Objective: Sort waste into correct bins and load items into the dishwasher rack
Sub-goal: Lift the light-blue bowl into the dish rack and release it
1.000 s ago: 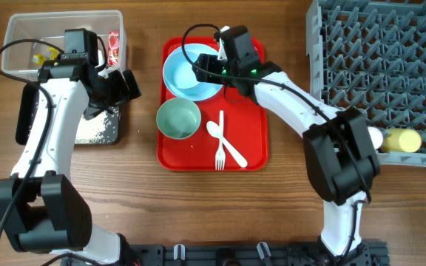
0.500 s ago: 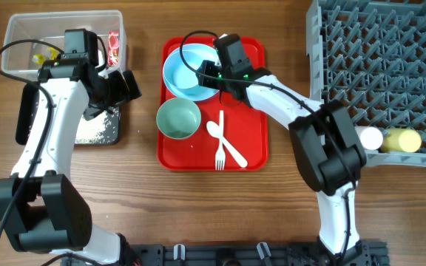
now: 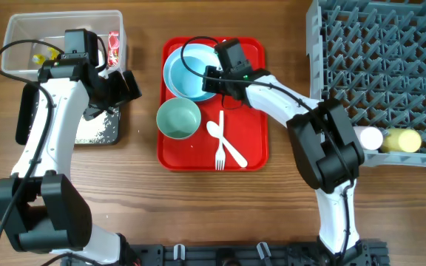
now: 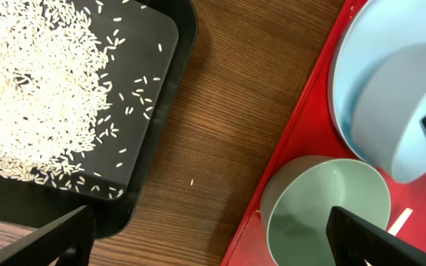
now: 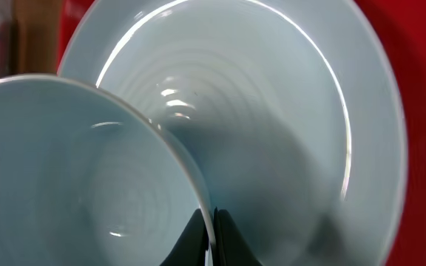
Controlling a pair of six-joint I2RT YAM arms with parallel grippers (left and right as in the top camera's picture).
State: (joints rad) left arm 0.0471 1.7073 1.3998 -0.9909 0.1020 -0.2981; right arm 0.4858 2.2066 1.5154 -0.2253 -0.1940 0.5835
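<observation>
Firmly pinched bowl (image 5: 87,185) rim with right tool (image 5: 211,233) to start loading; held left tool (image 4: 209,214) released. Next, probably needed lifting off plate (image 5: 294,140) and carrying to rack (image 3: 390,59).

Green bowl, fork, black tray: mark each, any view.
green bowl (image 3: 178,118), overhead view, inner floor.
fork (image 3: 219,154), overhead view, shaft near the tines.
black tray (image 4: 167,81), left wrist view, right-hand wall.

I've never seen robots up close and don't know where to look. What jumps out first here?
The bright red tray at the table's centre grabs the eye. There the right fingers pinch the rim of a pale blue bowl above a matching plate. To the left, white rice lies heaped in a black tray.
</observation>
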